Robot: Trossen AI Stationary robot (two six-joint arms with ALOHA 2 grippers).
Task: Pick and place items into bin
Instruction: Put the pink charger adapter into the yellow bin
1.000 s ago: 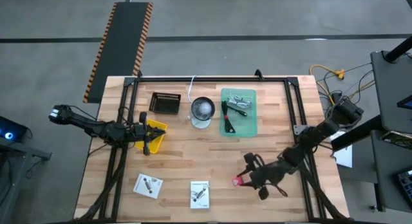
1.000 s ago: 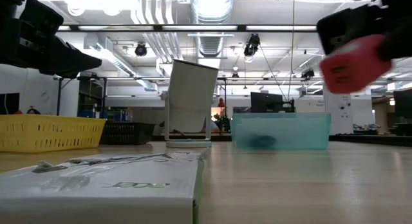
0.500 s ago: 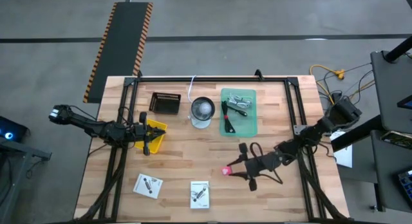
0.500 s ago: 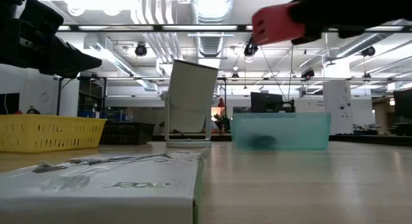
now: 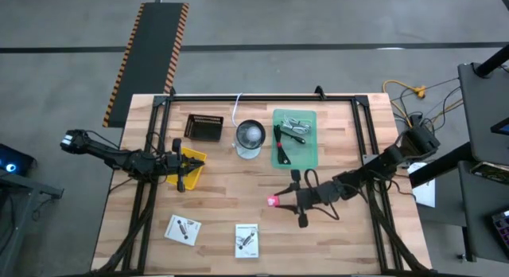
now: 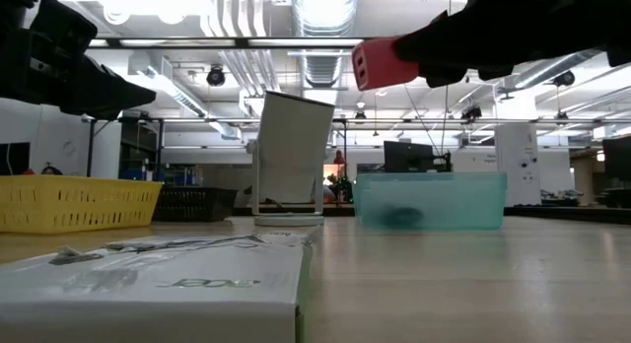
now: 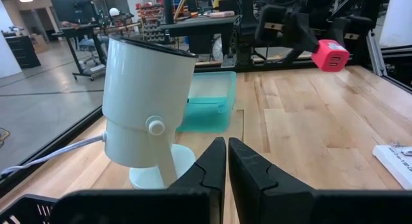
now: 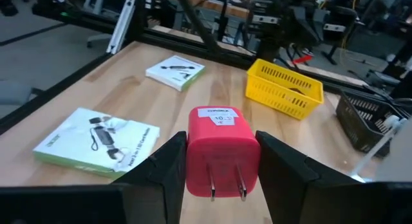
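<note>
The right gripper (image 5: 280, 201) is clamped on a red plug adapter (image 8: 223, 150), held by its sides with prongs facing the wrist (clear of the table (image 5: 231, 189), mid-table), presumably in transit to a bin. The left gripper (image 7: 226, 163) waits closed and empty by the yellow bin (image 5: 191, 167).

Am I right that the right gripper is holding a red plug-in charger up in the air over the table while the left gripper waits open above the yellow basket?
Not quite: the left gripper is shut, its fingers pressed together in the left wrist view. The rest holds: the right gripper grips the red plug-in charger above the table, and the left one waits over the yellow basket.
</note>
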